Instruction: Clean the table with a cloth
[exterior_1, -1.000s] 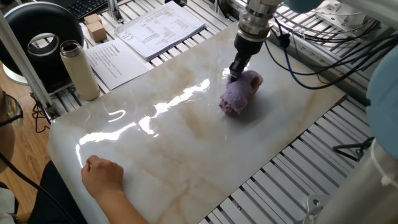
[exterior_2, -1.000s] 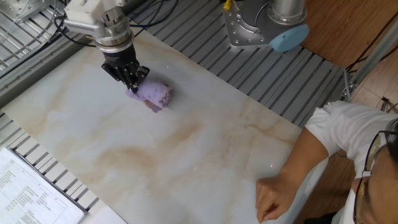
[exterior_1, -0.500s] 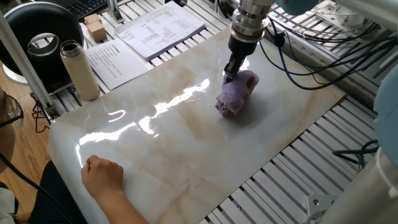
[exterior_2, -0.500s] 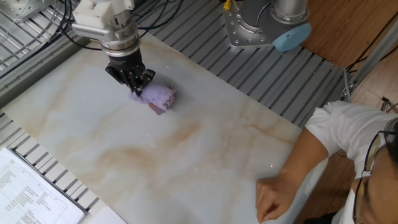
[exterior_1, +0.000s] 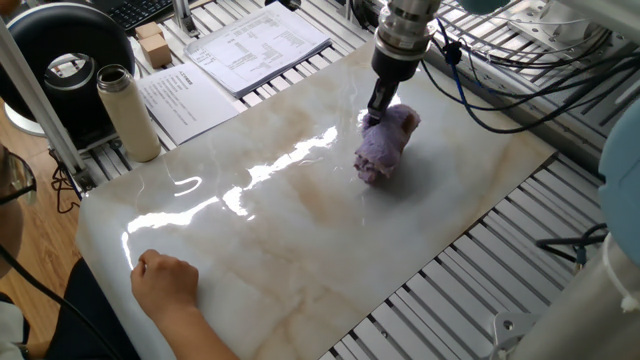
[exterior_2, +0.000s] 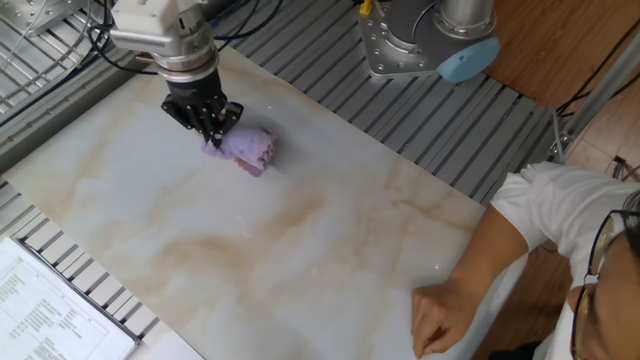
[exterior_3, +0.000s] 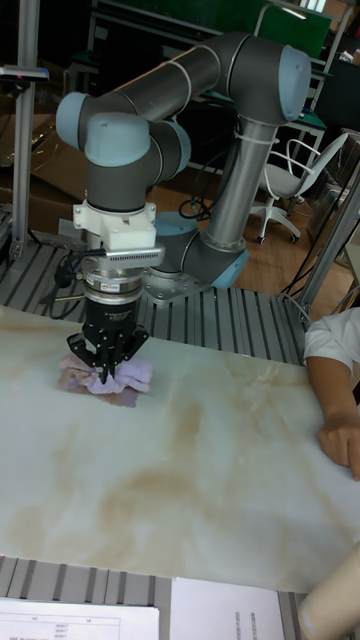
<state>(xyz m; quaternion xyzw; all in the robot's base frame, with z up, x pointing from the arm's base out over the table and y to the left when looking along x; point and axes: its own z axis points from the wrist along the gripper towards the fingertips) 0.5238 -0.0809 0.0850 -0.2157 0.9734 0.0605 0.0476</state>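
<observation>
My cloth above the marble, pinched in my fingers.

The cloth (exterior_1: 385, 147) hangs bunched above the table (exterior_1: 300, 230) toward its far side, directly under my gripper (exterior_1: 376, 112), whose fingers are clamped onto its upper edge. A capped cream bottle (exterior_1: 127, 113) stands upright beyond the slab; its contents are hidden.

I am seeing the gripper (exterior_3: 108, 372) burying its fingertips in the cloth (exterior_2: 246, 150), so the part of the rag under it is hiding from me in every view. The printed paper sheets (exterior_2: 45, 310) are running off the lower left edge in the other fixed view, their text too small for me to read. The person's hand (exterior_3: 341, 440) is getting cut by the right edge in the tall fixed view.
</observation>
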